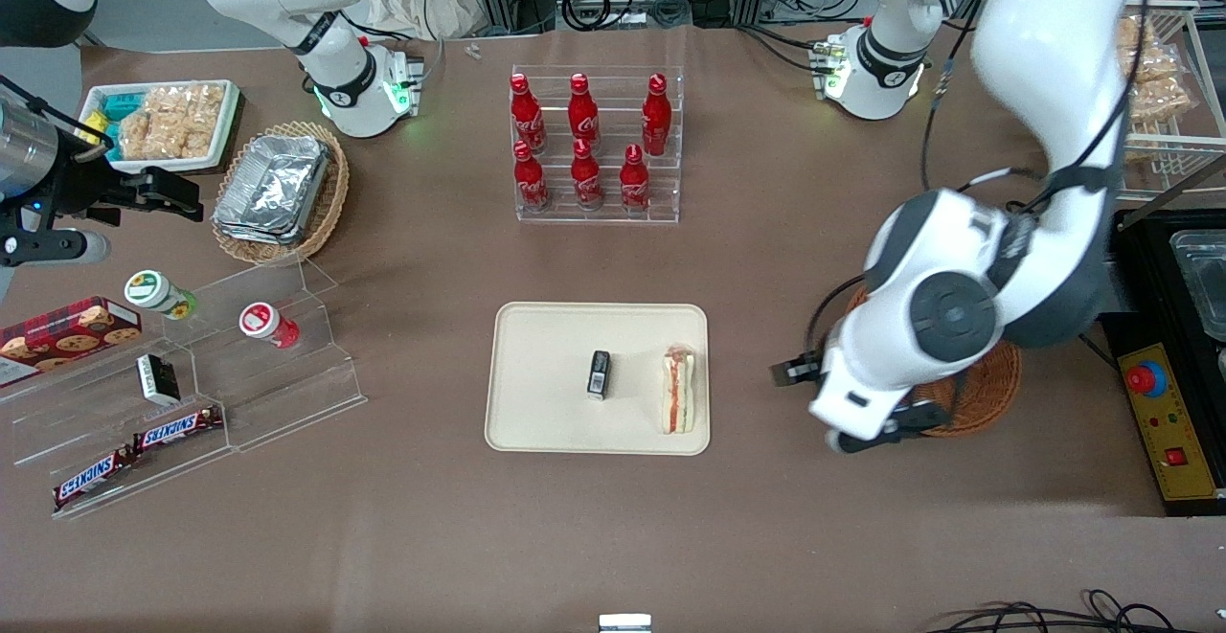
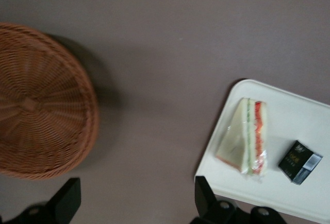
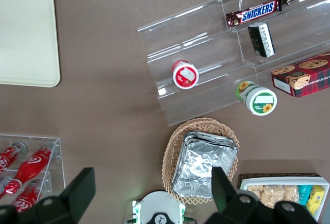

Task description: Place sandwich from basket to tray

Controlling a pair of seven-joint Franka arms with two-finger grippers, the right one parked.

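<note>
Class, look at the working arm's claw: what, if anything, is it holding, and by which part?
Nothing. The claw is open and empty, above bare table between the basket and the tray, where the sandwich lies.

Even, bright overhead light covers the brown counter in the front view, with soft, short shadows and no harsh contrast. At upper centre, the red bottles and their clear rack catch small highlights, and the foil trays at upper left glint pale. Focus is sharp across that frame.

The left wrist view is dimmer and soft, slightly blurred throughout. The basket casts a dark, diffuse shadow beside its rim. The sandwich wrapper shines faintly on the pale tray. The open claw shows as near-black fingers.
</note>
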